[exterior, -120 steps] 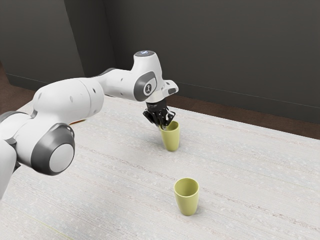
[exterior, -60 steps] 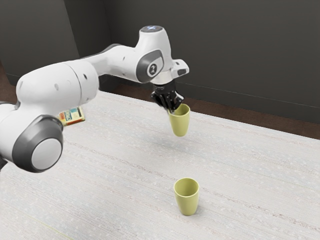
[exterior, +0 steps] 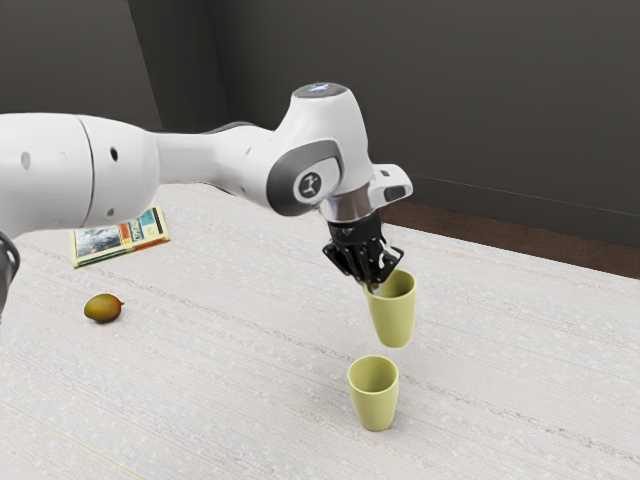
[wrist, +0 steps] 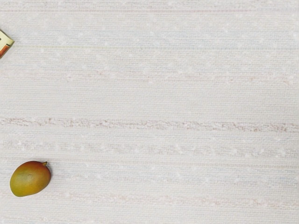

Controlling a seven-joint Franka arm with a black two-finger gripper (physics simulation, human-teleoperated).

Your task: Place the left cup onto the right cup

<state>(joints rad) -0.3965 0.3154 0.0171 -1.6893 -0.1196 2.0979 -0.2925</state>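
Spanning everything, the tabletop [exterior: 520, 330] bears the standing cup [exterior: 373, 392], upright with its mouth free to receive. The gripper [exterior: 372, 272] is clamped on the rim of the held cup [exterior: 393, 310], so it hangs upright in the air, just above the standing one and apparently not yet centred. A mango [exterior: 103, 307] lies well apart, no obstacle.

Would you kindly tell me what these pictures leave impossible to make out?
1. Exterior view: the end effector hides part of the held cup's rim.
2. Exterior view: the booklet's cover print is too small to read.
3. Wrist view: the booklet is cut off by the picture's edge.
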